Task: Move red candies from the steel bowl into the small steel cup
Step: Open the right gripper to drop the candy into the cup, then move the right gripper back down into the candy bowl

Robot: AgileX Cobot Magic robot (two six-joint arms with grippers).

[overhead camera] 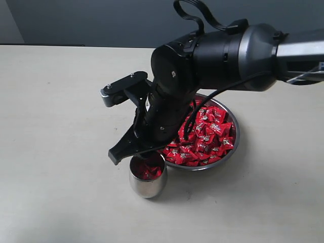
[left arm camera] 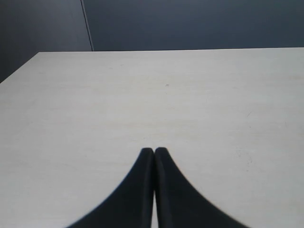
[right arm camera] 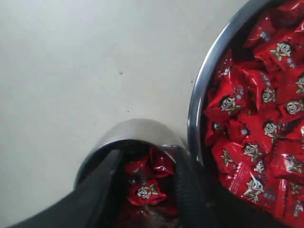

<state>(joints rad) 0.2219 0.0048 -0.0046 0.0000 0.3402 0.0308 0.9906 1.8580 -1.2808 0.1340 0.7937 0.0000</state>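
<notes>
The steel bowl (overhead camera: pixel 234 147) holds many red candies (overhead camera: pixel 210 134), and its rim (right arm camera: pixel 197 109) and candies (right arm camera: pixel 256 123) also show in the right wrist view. The small steel cup (overhead camera: pixel 147 185) stands upright, close against the bowl's near-left side. My right gripper (overhead camera: pixel 136 152) hangs right over the cup's mouth. Its fingers (right arm camera: pixel 183 175) stand apart at the cup's rim (right arm camera: pixel 137 128), so this right gripper (right arm camera: pixel 145 159) is open. Red candies (right arm camera: pixel 146 192) lie loose in the cup between the fingers. My left gripper (left arm camera: pixel 154 151) is shut and empty over bare tabletop.
The pale tabletop (overhead camera: pixel 61 116) stretches left and in front of the cup. The right arm's thick black body (overhead camera: pixel 202 61) reaches in from the right and hides the bowl's far-left part. A dark wall (overhead camera: pixel 101 20) runs behind the table's far edge.
</notes>
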